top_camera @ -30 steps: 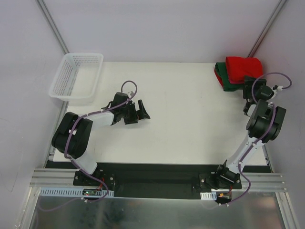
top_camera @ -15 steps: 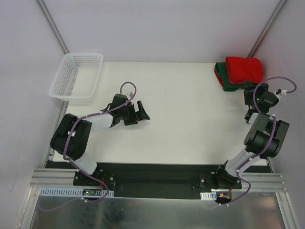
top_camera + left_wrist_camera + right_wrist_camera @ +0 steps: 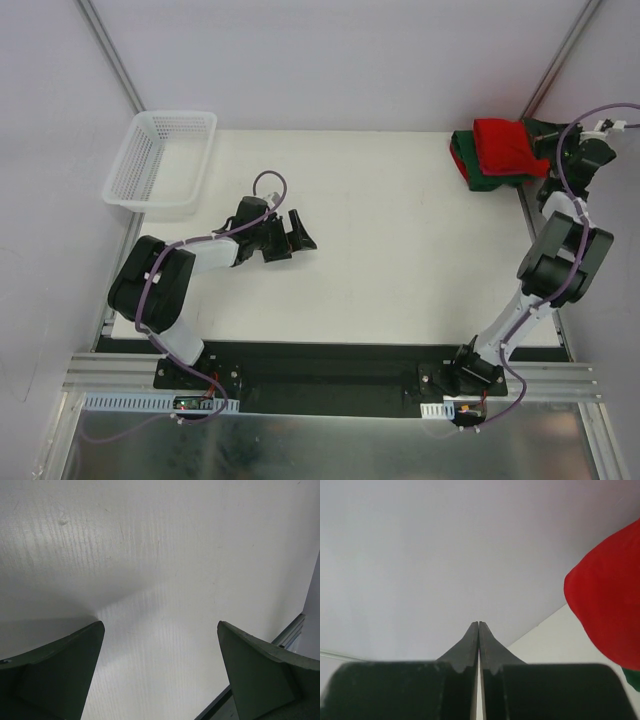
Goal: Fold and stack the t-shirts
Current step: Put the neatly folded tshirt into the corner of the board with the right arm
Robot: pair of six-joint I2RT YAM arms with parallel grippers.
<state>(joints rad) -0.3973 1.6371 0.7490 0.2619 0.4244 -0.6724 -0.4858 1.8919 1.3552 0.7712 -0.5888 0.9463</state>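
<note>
Red t-shirt (image 3: 510, 145) folded atop green t-shirt (image 3: 480, 182); right claw (image 3: 478, 625), clenched empty, has swung up beside it. Stacking likely done. Left claw (image 3: 160, 624) released.

A white table (image 3: 400, 260) is pictured from above, closed in by pale lilac-grey walls (image 3: 330, 60) at its far, left and right edges. Slanted metal poles (image 3: 112, 55) are set at both far corners. A black plate (image 3: 320, 365) and aluminium rail (image 3: 110, 375) are fixed along the near edge, under soft, even light.

Left gripper (image 3: 160, 626) spread wide apart; right gripper (image 3: 478, 628) pinched fully closed.
</note>
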